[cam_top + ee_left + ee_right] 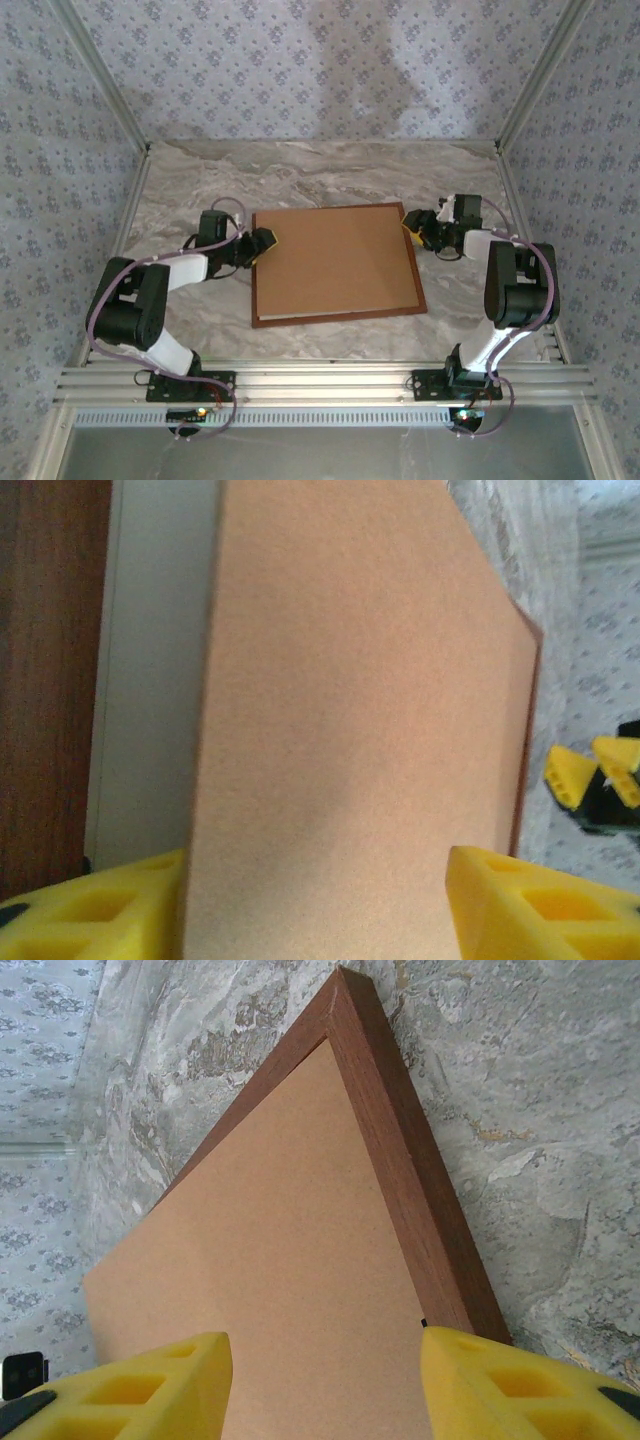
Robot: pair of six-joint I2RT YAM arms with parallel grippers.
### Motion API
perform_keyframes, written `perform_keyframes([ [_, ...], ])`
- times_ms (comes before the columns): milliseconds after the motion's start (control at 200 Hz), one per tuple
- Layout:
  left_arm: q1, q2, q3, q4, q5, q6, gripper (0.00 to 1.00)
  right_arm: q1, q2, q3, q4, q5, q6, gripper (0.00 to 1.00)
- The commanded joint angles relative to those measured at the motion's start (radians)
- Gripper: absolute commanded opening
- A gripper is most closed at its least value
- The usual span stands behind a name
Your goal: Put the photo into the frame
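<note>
Starting at the near edge and working out: the left gripper (263,242) sits at the left side of the brown backing board (335,260). Its yellow fingers (540,910) are spread well apart and have hold of nothing. From its wrist, that side of the board looks slightly lifted, with a strip of white mat (150,680) showing beside it and the dark wood rail beyond.

Across the way, the right gripper (420,232) hovers at the far right corner of the frame (420,1160). Its jaws are parted too, and it grips nothing.

The frame lies flat in the middle of the marble desk (330,180), and the board covers nearly its whole opening. The photo itself can't be seen. My read is that it's already inside, under the board, though the pictures can't confirm that.

So this looks like the late stage, with the stack assembled. What's left is seating the left edge of the board down flush inside the rails and backing both arms away.
</note>
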Motion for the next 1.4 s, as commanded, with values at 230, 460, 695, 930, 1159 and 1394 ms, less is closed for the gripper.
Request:
perform_keyframes([
  [230,-0.022,0.004,0.099,-0.202,-0.052,0.125,0.87,0.007,0.013,-0.005,-0.015,0.002,-0.018,0.54],
  [460,-0.033,0.007,0.135,-0.284,-0.088,0.168,0.94,0.007,0.014,-0.003,-0.013,-0.005,-0.018,0.54],
  [695,-0.041,-0.014,0.162,-0.367,-0.145,0.215,0.97,0.007,0.02,-0.003,-0.01,-0.008,-0.018,0.55],
  [930,-0.042,-0.016,0.19,-0.446,-0.192,0.257,0.99,0.011,0.02,0.001,-0.015,-0.004,-0.021,0.55],
  [1159,-0.041,-0.045,0.223,-0.534,-0.298,0.317,1.0,0.03,0.01,0.023,-0.056,0.043,-0.061,0.55],
  [1394,-0.042,-0.08,0.232,-0.515,-0.381,0.314,0.98,0.147,0.024,0.178,-0.195,0.248,-0.267,0.61],
])
